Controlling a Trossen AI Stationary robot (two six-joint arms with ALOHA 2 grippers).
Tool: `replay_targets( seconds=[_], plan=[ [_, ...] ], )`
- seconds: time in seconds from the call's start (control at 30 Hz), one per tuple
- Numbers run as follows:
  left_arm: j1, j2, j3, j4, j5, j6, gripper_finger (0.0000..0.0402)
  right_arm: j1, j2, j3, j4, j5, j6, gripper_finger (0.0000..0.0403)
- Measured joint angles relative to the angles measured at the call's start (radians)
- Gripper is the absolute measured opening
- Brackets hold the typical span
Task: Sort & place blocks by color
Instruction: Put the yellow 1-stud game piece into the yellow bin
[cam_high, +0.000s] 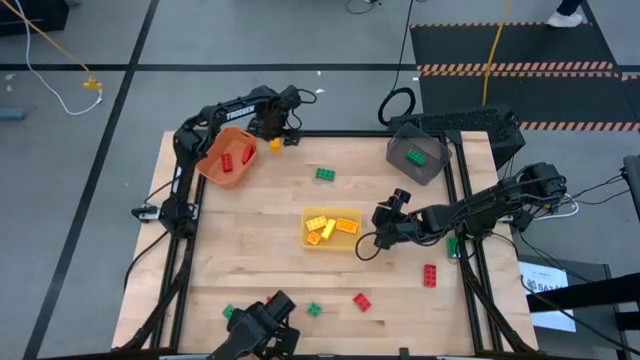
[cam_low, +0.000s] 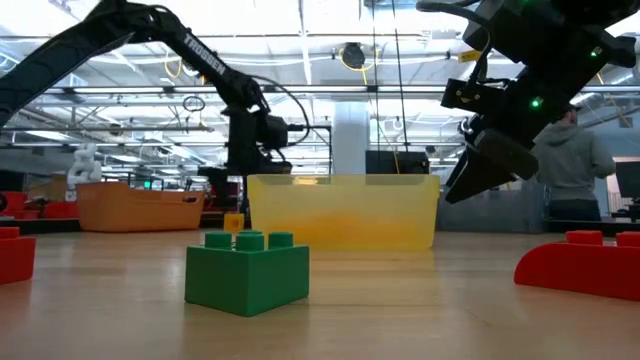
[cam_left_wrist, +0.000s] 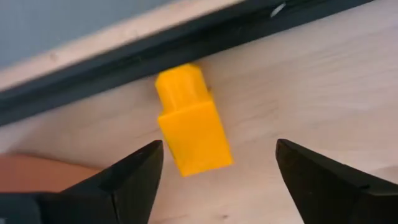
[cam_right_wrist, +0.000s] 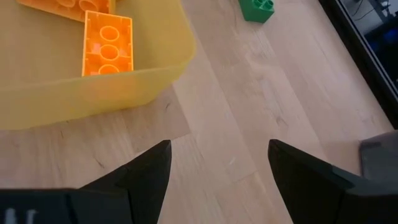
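counter (cam_high: 260, 270): i see a wooden top carrying three bins and scattered blocks.
yellow bin (cam_high: 345, 240): mid-counter, holding several yellow blocks (cam_high: 322, 226).
orange bin (cam_high: 215, 165): far left corner, two red blocks (cam_high: 238, 156) inside.
grey bin (cam_high: 428, 168): far right, one green block (cam_high: 416, 156) inside.
right end effector (cam_right_wrist: 217, 171): fingers spread, empty, just beside the yellow bin.
left end effector (cam_left_wrist: 214, 171): fingers apart over a loose yellow block (cam_left_wrist: 189, 121) at the far edge.
loose blocks: red (cam_high: 429, 275) and green (cam_high: 325, 174) ones lie apart.

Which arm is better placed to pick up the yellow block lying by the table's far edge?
Left. The left gripper is open right over the yellow block, beside the orange bin. The right gripper is open but empty next to the yellow bin.
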Motion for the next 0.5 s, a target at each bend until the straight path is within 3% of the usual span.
replay_targets(
  seconds=[0.27, 0.5],
  plan=[
    [0.026, 0.038, 0.000, 0.038, 0.017, -0.002, 0.0306, 0.000, 0.000, 0.000, 0.001, -0.001, 0.000, 0.0258],
    [0.023, 0.038, 0.000, 0.050, 0.017, 0.007, 0.0250, 0.000, 0.000, 0.000, 0.001, 0.002, 0.000, 0.0258]
  ],
)
